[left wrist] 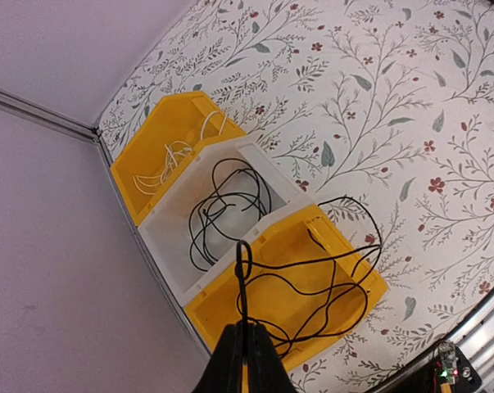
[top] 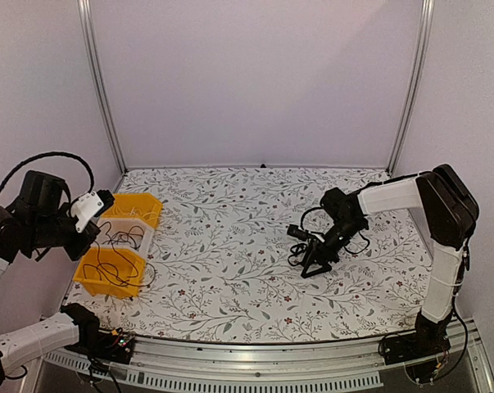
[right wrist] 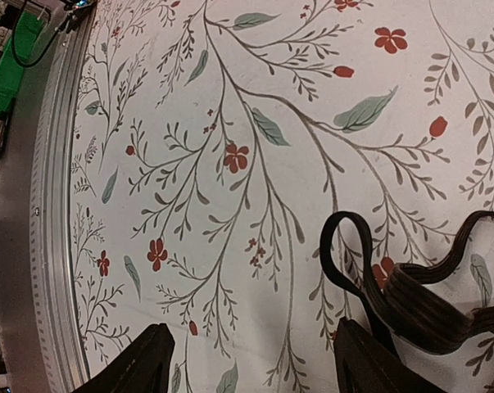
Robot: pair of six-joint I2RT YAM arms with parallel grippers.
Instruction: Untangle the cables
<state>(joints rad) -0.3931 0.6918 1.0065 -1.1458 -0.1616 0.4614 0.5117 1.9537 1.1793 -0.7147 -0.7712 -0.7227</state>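
Observation:
My left gripper (left wrist: 248,327) (top: 97,228) is shut on a thin black cable (left wrist: 245,278) and holds it up over the near yellow bin (left wrist: 267,232). The rest of that cable lies in loose loops in the bin and spills over its right rim. More black cable (left wrist: 222,201) is coiled in the white bin (left wrist: 173,237). Across the table lies a bundle of black cables (top: 312,239) (right wrist: 419,303). My right gripper (top: 314,268) (right wrist: 253,327) stands open low over the cloth. The bundle touches its right finger (right wrist: 361,360), and nothing sits between the fingers.
Three bins stand in a row at the table's left edge: far yellow (top: 136,206) with a white cable (left wrist: 169,160), white (top: 132,233), near yellow (top: 107,274). The metal front rail (right wrist: 25,246) runs along the near edge. The floral cloth (top: 230,246) covers the table.

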